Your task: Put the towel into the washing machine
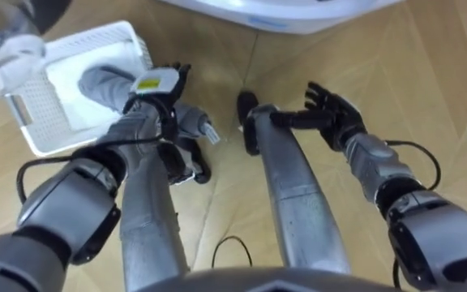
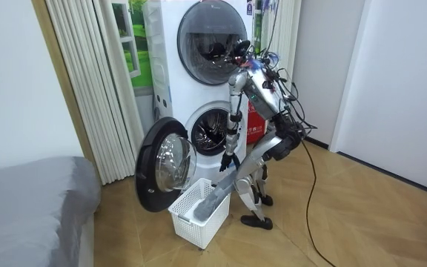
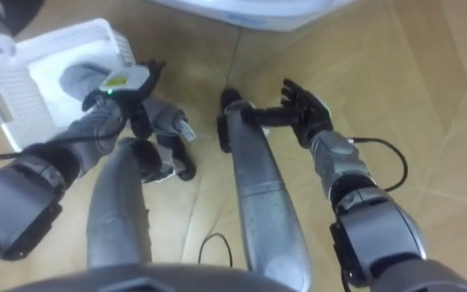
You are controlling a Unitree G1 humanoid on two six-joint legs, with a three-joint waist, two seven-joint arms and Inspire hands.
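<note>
The robot stands on the wooden floor (image 2: 347,215) in front of the washer (image 2: 212,132), with its body bent forward. The washer is the lower of two stacked machines, and its round door (image 2: 163,167) is swung open to the room view's left. A white basket (image 2: 191,220) sits on the floor just beside the robot's feet, below the open door.

The towel (image 1: 100,81) is grey. One part of it lies inside the basket and the other part rises over the rim towards the robot. The left hand (image 1: 156,85) is above the near right corner of the basket. Its fingers are open, so it does not grip the cloth. A short end with a small white label sticks out on the right side of this hand. The whole towel is outside the washer.

The right hand (image 1: 331,109) is well apart from the towel, over bare floor on the right, just beyond the robot's right knee. Its fingers are straight and spread, and it holds nothing.
</note>
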